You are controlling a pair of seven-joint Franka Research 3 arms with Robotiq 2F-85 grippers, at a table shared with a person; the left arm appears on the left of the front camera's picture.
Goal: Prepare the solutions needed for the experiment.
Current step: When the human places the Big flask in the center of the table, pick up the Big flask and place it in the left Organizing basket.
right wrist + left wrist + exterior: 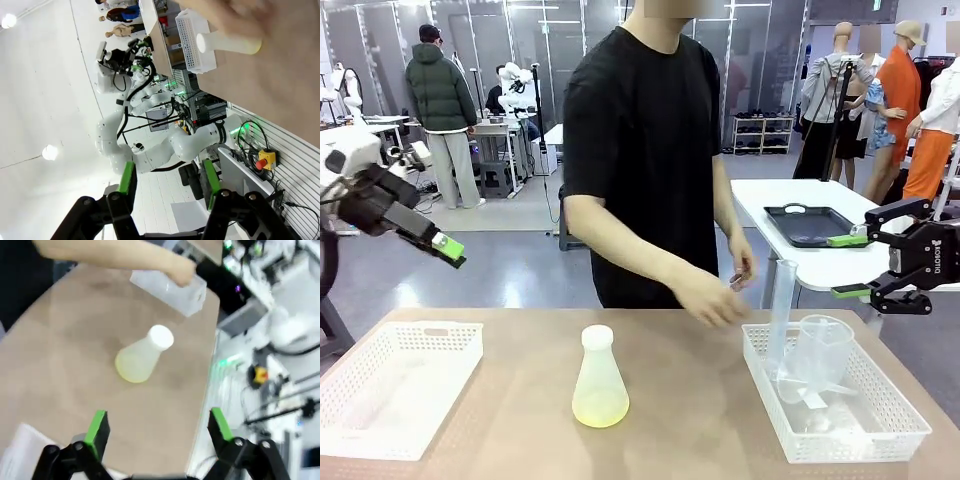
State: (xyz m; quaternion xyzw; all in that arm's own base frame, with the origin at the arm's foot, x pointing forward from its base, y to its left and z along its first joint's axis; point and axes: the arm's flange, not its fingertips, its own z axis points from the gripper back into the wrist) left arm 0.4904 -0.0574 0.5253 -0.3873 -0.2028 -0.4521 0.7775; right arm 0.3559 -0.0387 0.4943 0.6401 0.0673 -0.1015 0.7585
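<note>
Flask (599, 370) moulded in cloudy, smooth plastic, solutions (600, 408) seen pale yellow and watery through it, cap (597, 337) in white plastic, counter (690, 420) finished matt and tan, left basket (420, 327) and right basket (860, 446) formed of white perforated plastic, cylinder (785, 290) and beaker (825, 345) of clear glossy plastic.

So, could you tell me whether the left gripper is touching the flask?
Apart: the left wrist view shows bare tabletop between the left gripper and the flask, which stands free.

On table (690, 400), flask (600, 385) at centre; basket (380, 445) at its nine o'clock; second basket (860, 450), holding jug (825, 350) and tube (783, 300), at three o'clock.
</note>
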